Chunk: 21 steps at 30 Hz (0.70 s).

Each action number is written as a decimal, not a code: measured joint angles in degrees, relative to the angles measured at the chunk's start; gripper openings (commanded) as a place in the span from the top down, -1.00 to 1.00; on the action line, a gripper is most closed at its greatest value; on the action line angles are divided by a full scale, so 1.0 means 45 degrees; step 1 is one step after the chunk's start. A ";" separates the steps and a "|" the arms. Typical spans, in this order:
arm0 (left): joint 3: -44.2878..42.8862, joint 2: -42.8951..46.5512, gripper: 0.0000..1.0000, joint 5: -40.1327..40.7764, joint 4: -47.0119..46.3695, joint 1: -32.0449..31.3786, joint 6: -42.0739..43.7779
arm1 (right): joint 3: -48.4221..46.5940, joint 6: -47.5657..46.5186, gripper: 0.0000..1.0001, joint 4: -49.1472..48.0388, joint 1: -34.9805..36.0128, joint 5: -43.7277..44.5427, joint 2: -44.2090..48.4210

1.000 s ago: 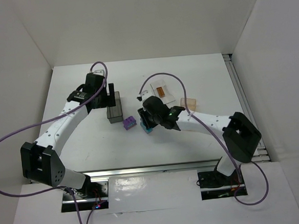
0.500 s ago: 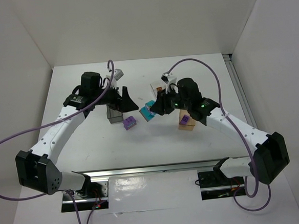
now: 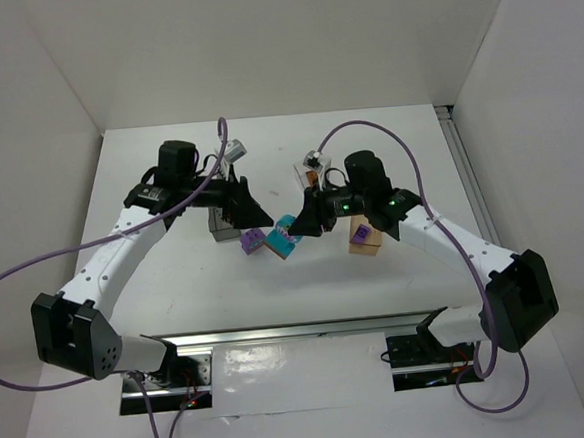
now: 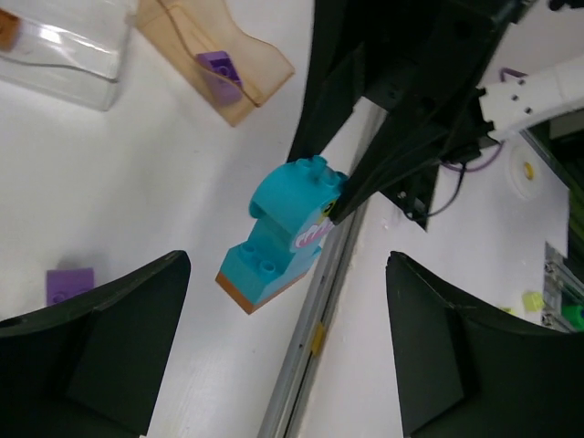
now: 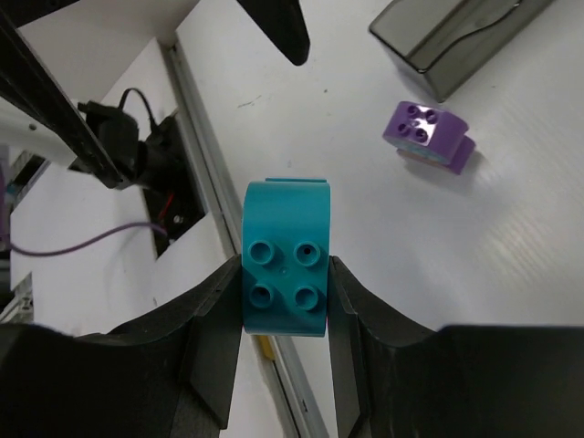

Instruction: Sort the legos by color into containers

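Observation:
My right gripper [image 3: 291, 231] is shut on the cyan brick [image 3: 284, 236] and holds it above the table; in the right wrist view the brick [image 5: 285, 274] sits studs-up between the fingers. My left gripper [image 3: 248, 208] is open and empty, just left of the cyan brick, which shows ahead of it in the left wrist view [image 4: 283, 233]. A purple brick [image 3: 253, 242] lies on the table below both. The dark grey container [image 3: 221, 225] is partly hidden by the left gripper. The tan container [image 3: 364, 240] holds the other purple brick [image 3: 360, 233]. The clear container [image 3: 312, 167] holds the orange plate [image 4: 7, 32].
White walls enclose the table on three sides. A metal rail [image 3: 300, 330] runs along the near edge. The right arm's purple cable [image 3: 407, 136] loops above the clear container. The two grippers are close together mid-table.
The right gripper lifted the cyan brick off the table, then carried it left and nearer. The left gripper swung right from beside the grey container toward the brick.

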<state>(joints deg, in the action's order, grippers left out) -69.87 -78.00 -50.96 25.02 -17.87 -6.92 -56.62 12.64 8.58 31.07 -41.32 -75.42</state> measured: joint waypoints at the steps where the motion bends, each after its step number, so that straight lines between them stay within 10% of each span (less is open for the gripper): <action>1: 0.0000 -0.0049 -0.86 -0.0374 0.0044 -0.0005 0.0175 | 0.0000 -0.0068 0.38 0.0005 -0.0019 -0.0311 -0.0039; 21: -0.0170 -0.1783 -0.33 -0.3604 0.1064 -0.0325 0.1248 | -0.0155 -0.0457 0.38 -0.0102 -0.0049 -0.2030 -0.0588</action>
<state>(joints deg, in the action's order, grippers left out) -70.63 -86.02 -67.18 29.80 -19.33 -1.30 -57.32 10.59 8.12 30.85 -50.46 -78.06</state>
